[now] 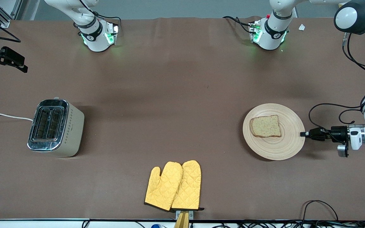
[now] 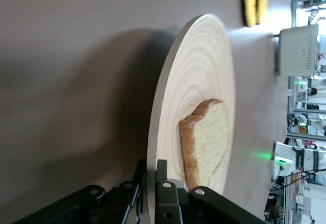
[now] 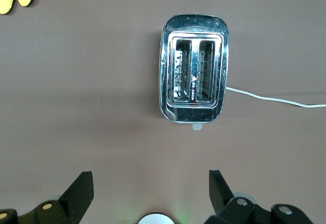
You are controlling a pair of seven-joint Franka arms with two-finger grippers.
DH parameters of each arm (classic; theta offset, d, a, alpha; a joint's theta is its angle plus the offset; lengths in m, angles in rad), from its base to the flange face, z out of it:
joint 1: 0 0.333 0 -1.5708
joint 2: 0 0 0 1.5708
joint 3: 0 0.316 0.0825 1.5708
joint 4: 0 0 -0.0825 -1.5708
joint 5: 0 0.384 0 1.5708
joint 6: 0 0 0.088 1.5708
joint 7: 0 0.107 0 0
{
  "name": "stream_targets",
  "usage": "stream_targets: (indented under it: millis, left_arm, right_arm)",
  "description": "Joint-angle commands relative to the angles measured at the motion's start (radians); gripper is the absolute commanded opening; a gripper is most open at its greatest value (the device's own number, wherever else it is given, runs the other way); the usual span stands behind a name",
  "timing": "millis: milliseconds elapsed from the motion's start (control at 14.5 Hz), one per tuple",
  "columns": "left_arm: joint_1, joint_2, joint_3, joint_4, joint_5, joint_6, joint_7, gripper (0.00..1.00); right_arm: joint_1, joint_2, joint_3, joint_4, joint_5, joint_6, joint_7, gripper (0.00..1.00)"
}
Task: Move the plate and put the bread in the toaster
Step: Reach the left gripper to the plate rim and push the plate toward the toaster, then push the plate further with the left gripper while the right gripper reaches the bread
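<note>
The pale wooden plate (image 1: pixel 284 148) lies toward the left arm's end of the table with the bread (image 1: pixel 265 126) slice on it. My left gripper (image 1: pixel 303 134) is shut on the plate's rim at the edge toward the left arm's end. In the left wrist view the fingers (image 2: pixel 162 170) pinch the plate (image 2: pixel 198 81) rim from both faces, with the bread (image 2: pixel 209 142) just past them. The cream toaster (image 1: pixel 55 127) stands toward the right arm's end, slots empty. My right gripper (image 3: pixel 150 175) is open and empty in the air, over the table near the toaster (image 3: pixel 194 75).
A pair of yellow oven mitts (image 1: pixel 173 185) lies near the table's front edge, in the middle. The toaster's white cord (image 1: pixel 5 116) runs off toward the right arm's end. Both arm bases (image 1: pixel 97 36) stand along the back edge.
</note>
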Motion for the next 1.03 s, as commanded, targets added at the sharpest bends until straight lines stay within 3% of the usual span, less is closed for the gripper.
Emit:
stream_targets:
  millis: [0, 275, 551, 757, 964]
  left_arm:
    - [0.009, -0.047, -0.086, -0.001, -0.005, -0.016, -0.081, 0.00]
    - [0.000, -0.106, -0.220, -0.005, -0.004, 0.025, -0.302, 0.00]
    - [-0.026, -0.101, -0.327, -0.019, -0.005, 0.113, -0.371, 0.00]
    - [-0.121, -0.101, -0.346, -0.044, -0.005, 0.197, -0.436, 0.00]
    - [-0.198, -0.089, -0.361, -0.077, -0.008, 0.306, -0.436, 0.00]
  right_arm:
    - [0.002, -0.027, -0.004, -0.026, 0.010, -0.003, 0.013, 1.00]
    - [0.002, -0.024, -0.003, -0.026, 0.010, -0.006, 0.006, 1.00]
    - [0.010, -0.022, 0.000, -0.028, 0.012, -0.003, 0.008, 1.00]
    - [0.017, -0.001, -0.001, -0.034, 0.114, 0.026, 0.049, 1.00]
    - [0.068, 0.077, 0.000, -0.057, 0.119, 0.056, 0.243, 1.00]
